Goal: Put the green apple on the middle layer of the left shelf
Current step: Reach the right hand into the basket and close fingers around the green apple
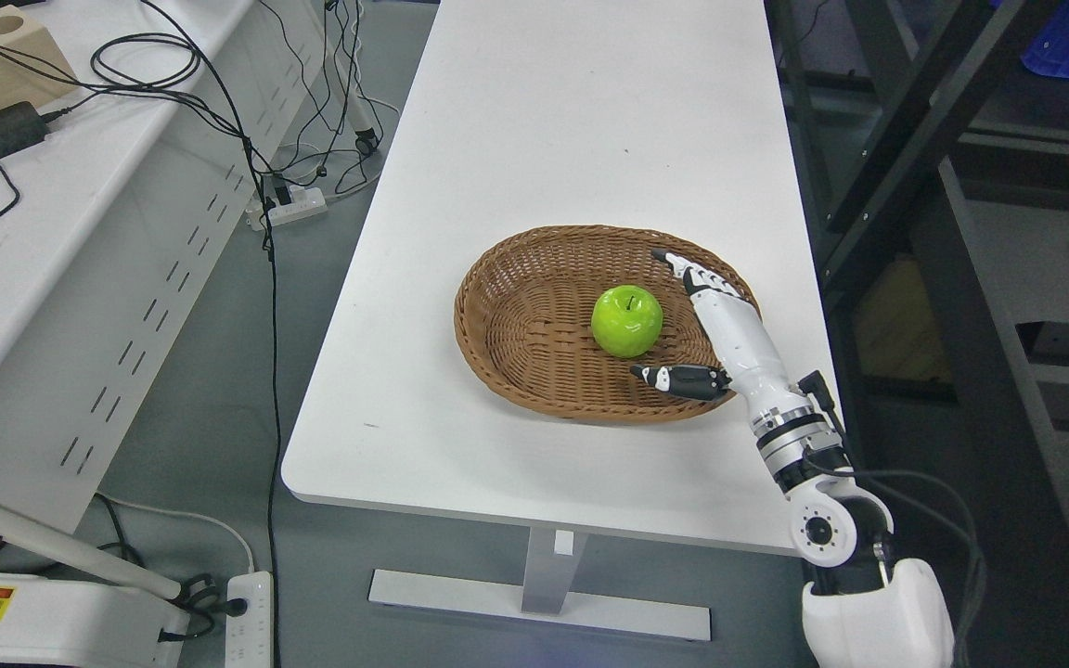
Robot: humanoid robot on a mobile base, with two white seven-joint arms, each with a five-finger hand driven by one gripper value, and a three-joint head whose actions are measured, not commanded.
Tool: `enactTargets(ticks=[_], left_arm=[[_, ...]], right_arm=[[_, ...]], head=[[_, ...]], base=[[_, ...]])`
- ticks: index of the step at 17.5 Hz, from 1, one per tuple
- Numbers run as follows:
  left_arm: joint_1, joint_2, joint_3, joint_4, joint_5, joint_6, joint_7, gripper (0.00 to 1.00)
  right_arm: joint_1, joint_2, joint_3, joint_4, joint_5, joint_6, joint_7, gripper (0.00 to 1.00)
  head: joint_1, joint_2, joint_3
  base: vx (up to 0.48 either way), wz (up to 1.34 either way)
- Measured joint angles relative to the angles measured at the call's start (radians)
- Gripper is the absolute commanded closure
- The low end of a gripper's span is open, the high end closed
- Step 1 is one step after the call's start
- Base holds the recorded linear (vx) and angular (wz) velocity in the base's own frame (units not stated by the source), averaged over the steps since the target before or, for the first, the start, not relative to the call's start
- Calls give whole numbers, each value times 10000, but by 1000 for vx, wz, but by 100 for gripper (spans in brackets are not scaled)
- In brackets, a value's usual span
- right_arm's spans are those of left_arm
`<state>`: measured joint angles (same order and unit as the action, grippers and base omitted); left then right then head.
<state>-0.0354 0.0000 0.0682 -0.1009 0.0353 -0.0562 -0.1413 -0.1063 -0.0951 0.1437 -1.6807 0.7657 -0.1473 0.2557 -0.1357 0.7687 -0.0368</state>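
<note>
- the round glossy green apple point(626, 321) sits near the middle of the oval brown wicker basket point(507, 325) on the long white table point(553, 139).
- your white right hand point(715, 325) is spread and holds nothing, fingers point(697, 274) along the apple's right side, dark thumb point(678, 378) below it, none seen touching.
- expect a smooth, hard, slippery skin and light weight; it may roll.
- wrap fingers and thumb around its widest part, on opposite sides.
- the shelf you're aiming for isn't clearly in view.

Glossy green apple point(626, 321); rough woven wicker basket point(507, 325) — matt table point(572, 121).
</note>
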Motion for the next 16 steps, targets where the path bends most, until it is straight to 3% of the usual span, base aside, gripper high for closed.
enactTargets(ticks=[11,14,16], left_arm=[[0,0,-9,-1,0,0,0,0],[0,0,-4,0,0,0,0,0],[0,0,-1,-1,0,0,0,0]], right_arm=[[-814,-178,912,1052,746,14,790,1],[-867,-192,1017,1271,790,14,797,5],[-880,-199,1063,1380,805,14,797,17]], head=[[0,1,0],[0,0,0],[0,0,0]], base=[[77,3],[25,8],[17,1]])
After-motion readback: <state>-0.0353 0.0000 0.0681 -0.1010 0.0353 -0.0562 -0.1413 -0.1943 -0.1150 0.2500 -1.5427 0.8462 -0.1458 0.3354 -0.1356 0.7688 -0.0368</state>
